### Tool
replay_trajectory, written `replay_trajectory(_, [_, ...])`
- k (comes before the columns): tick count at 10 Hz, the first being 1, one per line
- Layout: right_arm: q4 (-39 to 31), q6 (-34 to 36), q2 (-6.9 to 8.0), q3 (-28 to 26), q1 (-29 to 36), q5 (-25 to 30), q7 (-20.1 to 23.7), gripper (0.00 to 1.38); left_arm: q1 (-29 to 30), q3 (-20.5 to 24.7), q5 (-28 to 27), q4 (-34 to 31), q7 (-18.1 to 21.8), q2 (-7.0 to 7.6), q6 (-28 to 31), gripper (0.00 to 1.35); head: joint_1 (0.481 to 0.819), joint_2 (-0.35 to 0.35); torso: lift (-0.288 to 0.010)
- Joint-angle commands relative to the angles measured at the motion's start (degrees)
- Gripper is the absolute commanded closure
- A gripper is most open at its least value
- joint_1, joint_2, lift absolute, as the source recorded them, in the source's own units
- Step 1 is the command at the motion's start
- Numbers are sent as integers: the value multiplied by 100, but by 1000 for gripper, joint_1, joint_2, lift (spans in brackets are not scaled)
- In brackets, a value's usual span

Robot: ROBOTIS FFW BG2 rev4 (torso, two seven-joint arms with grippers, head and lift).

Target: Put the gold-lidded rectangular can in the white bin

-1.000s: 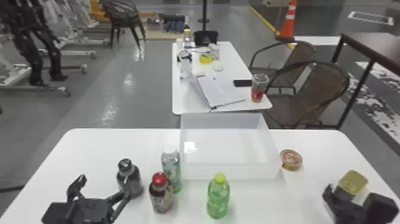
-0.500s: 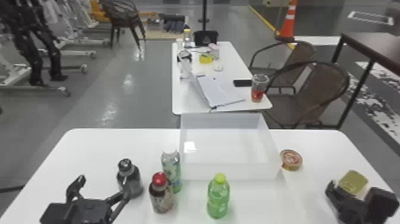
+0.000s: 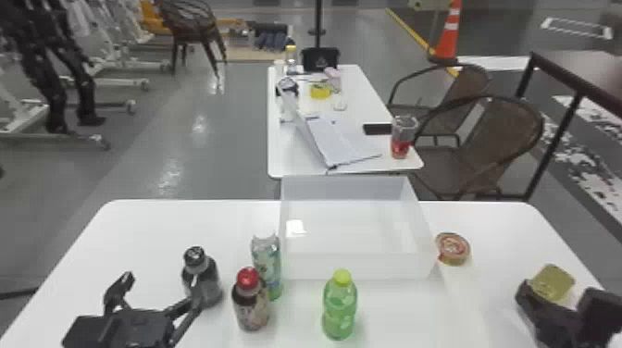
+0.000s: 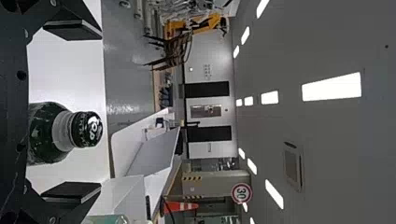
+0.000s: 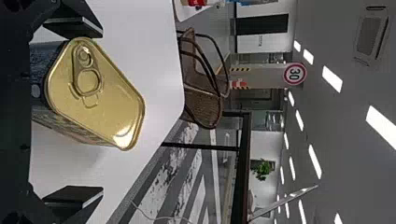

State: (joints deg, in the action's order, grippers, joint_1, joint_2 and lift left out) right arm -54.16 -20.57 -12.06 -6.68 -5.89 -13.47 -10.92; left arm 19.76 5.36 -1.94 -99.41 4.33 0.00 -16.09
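Right, I've got the right gripper (image 5: 102, 112) spread wide around the gold-lidded rectangular can (image 5: 95, 100) at the table's (image 3: 152, 226) right side, nothing gripped. The can sits askew, nearer the finger on the white bin's (image 3: 355, 266) side, so I'd best centre on it and twist the wrist until the pads face flat sides, then squeeze gently. My left gripper (image 3: 162, 284) stands open, empty, by the black-capped bottle (image 3: 210, 282). The can's lower body is cut off behind the gripper's frame; I can't tell how deep the pads will bite.
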Motion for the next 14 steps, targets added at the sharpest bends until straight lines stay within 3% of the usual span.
replay_trajectory(1, [98, 0, -77, 0, -44, -147, 37, 113, -7, 9, 27, 54, 16, -15, -34, 156, 549, 0, -100])
replay_trajectory(3, [195, 0, -121, 0, -97, -112, 37, 134, -16, 124, 0, 115, 174, -15, -78, 156, 549, 0, -100])
replay_trajectory(4, [256, 0, -130, 0, -141, -6, 37, 374, -33, 220, -52, 142, 297, -15, -87, 156, 549, 0, -100])
replay_trajectory(5, [265, 0, -121, 9, -167, 47, -16, 900, -60, 308, -96, 159, 437, -15, -87, 156, 549, 0, -100])
replay_trajectory(6, [248, -26, -59, 9, -176, 29, -174, 1027, -69, 370, -131, 177, 517, -15, -96, 156, 549, 0, -100])
replay_trajectory(14, [45, -281, -15, 26, -123, -32, -174, 1035, -95, 352, -131, 203, 525, -15, -87, 156, 549, 0, -100])
